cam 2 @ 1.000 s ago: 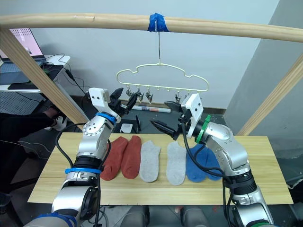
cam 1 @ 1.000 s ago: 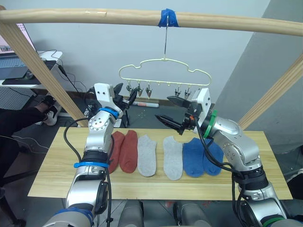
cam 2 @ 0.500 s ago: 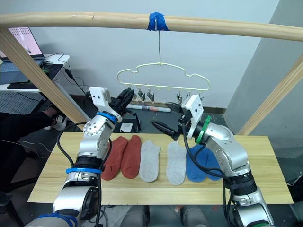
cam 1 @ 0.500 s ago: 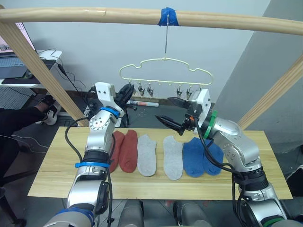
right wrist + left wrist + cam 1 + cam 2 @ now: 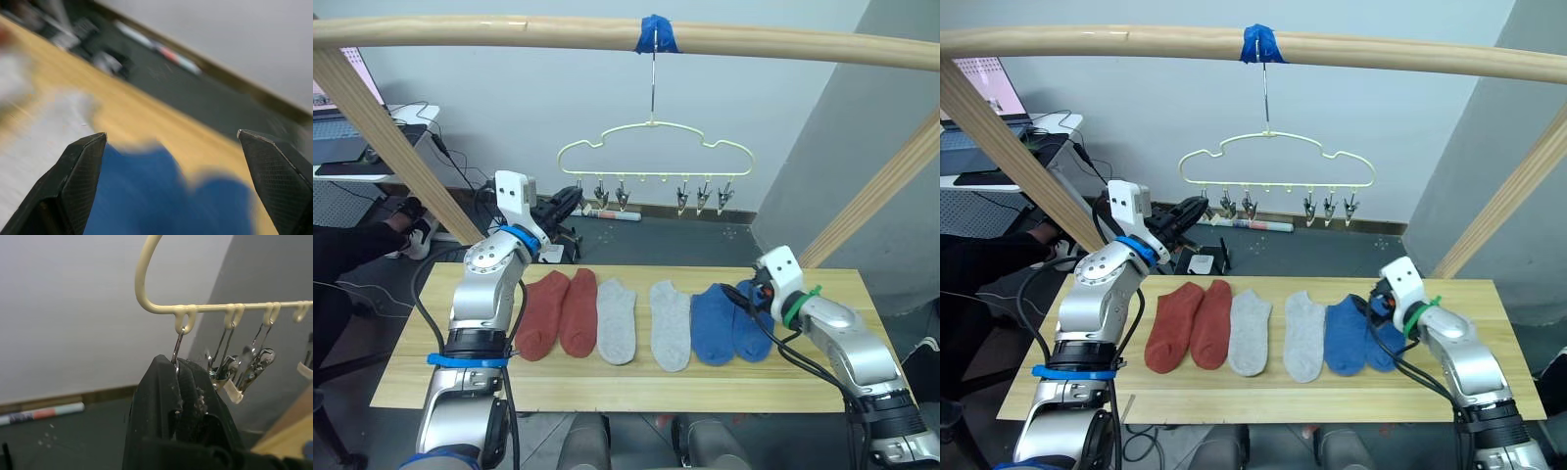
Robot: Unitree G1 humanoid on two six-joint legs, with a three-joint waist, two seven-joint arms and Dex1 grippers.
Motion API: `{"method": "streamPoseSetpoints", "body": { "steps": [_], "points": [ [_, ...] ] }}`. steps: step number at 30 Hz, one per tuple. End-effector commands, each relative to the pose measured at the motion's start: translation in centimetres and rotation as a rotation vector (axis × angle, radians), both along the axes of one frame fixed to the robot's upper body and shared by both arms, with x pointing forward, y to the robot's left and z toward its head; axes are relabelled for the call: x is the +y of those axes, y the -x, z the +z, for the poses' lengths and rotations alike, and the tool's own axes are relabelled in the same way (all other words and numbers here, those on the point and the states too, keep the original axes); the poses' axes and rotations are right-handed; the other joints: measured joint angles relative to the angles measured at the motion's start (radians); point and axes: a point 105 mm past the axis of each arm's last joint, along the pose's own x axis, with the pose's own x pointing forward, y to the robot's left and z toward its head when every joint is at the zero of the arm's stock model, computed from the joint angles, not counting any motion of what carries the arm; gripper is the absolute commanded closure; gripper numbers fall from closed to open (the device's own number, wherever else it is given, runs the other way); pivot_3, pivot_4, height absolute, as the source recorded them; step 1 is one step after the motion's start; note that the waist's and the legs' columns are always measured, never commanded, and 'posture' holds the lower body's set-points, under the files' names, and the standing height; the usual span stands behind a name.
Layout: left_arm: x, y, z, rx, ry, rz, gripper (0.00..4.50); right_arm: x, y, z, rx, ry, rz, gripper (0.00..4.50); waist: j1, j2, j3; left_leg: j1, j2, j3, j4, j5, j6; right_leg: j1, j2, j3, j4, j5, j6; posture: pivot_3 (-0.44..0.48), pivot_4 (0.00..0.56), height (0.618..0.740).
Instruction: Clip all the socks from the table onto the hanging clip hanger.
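Near the right end of the pale plank table [image 5: 401, 372], right gripper [image 5: 171, 161], jaws spread, hovers over the blue knit ankle socks [image 5: 729, 323]; next: descend, pinch one. Left gripper [image 5: 183, 396] pinches the end silver clip [image 5: 177, 345] on the yellow-green wire clip hanger [image 5: 651, 145].

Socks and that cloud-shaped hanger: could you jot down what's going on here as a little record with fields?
socks on table: six in a row, two rust-red socks, two grey socks, two blue socks
table: pale wooden planks
clip hanger: hangs by its hook from the wooden pole, no sock clipped on
left claw: shut on the end clip of the hanger
right claw: open, low over the blue socks
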Motion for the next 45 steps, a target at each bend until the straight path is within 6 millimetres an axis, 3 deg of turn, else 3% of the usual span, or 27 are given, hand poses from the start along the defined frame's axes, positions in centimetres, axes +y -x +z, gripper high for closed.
{"method": "streamPoseSetpoints", "body": {
  "steps": [1, 11, 15, 25, 30, 35, 39, 42, 45],
  "points": [
    [0.4, 0.4, 0.7, -0.001, -0.002, -0.008, 4.49, -2.0, -0.6, -1.3, 0.031, 0.02, -0.071, 0.0, -0.001, 0.0, 0.0, 0.0, 0.0, 0.0, 0.0, 0.0, 0.0, 0.0, 0.0, 0.0, 0.0, 0.0, 0.0, -0.002, 0.196, 0.74],
    [0.8, 0.8, 0.2, 0.015, 0.027, 0.003, 4.49, -2.2, -0.3, -6.2, 0.226, 0.002, -0.067, 0.0, -0.009, 0.0, 0.0, 0.0, 0.0, 0.001, 0.002, 0.0, 0.0, 0.0, 0.0, 0.0, 0.001, 0.001, -0.001, -0.022, 0.176, 0.74],
    [0.9, 0.8, 0.2, 0.012, 0.019, 0.009, 4.5, -2.1, -0.2, -6.6, 0.241, 0.018, -0.031, 0.87, -0.011, 0.0, 0.0, 0.0, 0.0, 0.0, 0.005, 0.0, 0.0, 0.001, 0.0, 0.0, 0.003, 0.001, -0.001, -0.004, 0.18, 0.74],
    [1.1, 0.8, 0.0, 0.017, 0.007, 0.019, 4.5, -1.9, -0.2, -6.6, 0.229, -0.005, -0.032, 4.46, -0.011, 0.0, 0.0, 0.0, 0.0, 0.0, 0.01, 0.0, 0.0, 0.002, 0.0, 0.001, 0.005, 0.002, 0.004, 0.005, 0.174, 0.74],
    [0.6, 0.8, -0.3, 0.062, 0.048, -0.01, 4.5, -2.1, 0.0, -4.1, 0.119, 0.021, 0.019, 4.49, -0.01, 0.0, 0.0, 0.0, -0.001, 0.0, 0.01, 0.0, 0.0, 0.002, 0.0, 0.001, 0.005, 0.003, 0.004, 0.009, 0.174, 0.74],
    [0.2, 1.4, -0.3, 0.229, 0.276, -0.101, 4.5, 2.6, 1.5, 1.7, -0.036, 0.015, 0.254, 4.49, -0.026, 0.001, 0.001, -0.001, 0.0, 0.0, 0.009, 0.0, 0.0, 0.0, 0.0, 0.002, 0.006, 0.002, 0.005, 0.004, 0.178, 0.74],
    [-0.5, 1.9, 0.7, 0.333, 0.448, -0.186, 4.5, 8.4, 2.6, 6.1, -0.124, -0.075, 0.401, 4.49, -0.03, 0.001, 0.001, 0.0, 0.0, -0.001, 0.01, 0.0, 0.0, -0.001, 0.001, 0.001, 0.011, 0.0, 0.007, -0.004, 0.179, 0.74],
    [-1.0, 2.3, 1.3, 0.385, 0.528, -0.242, 4.5, 12.8, 3.7, 7.6, -0.134, -0.125, 0.519, 4.49, -0.027, 0.001, 0.001, 0.0, 0.0, -0.003, 0.01, 0.0, 0.0, -0.001, 0.001, 0.0, 0.012, 0.0, 0.008, -0.009, 0.176, 0.74],
    [-1.5, 2.8, 1.7, 0.429, 0.576, -0.295, 4.5, 16.0, 3.9, 8.0, -0.138, -0.156, 0.569, 4.49, -0.022, -0.001, 0.002, -0.001, -0.001, -0.003, 0.01, 0.0, 0.0, -0.001, 0.001, 0.0, 0.011, 0.0, 0.008, -0.005, 0.172, 0.74]
  ]
}}
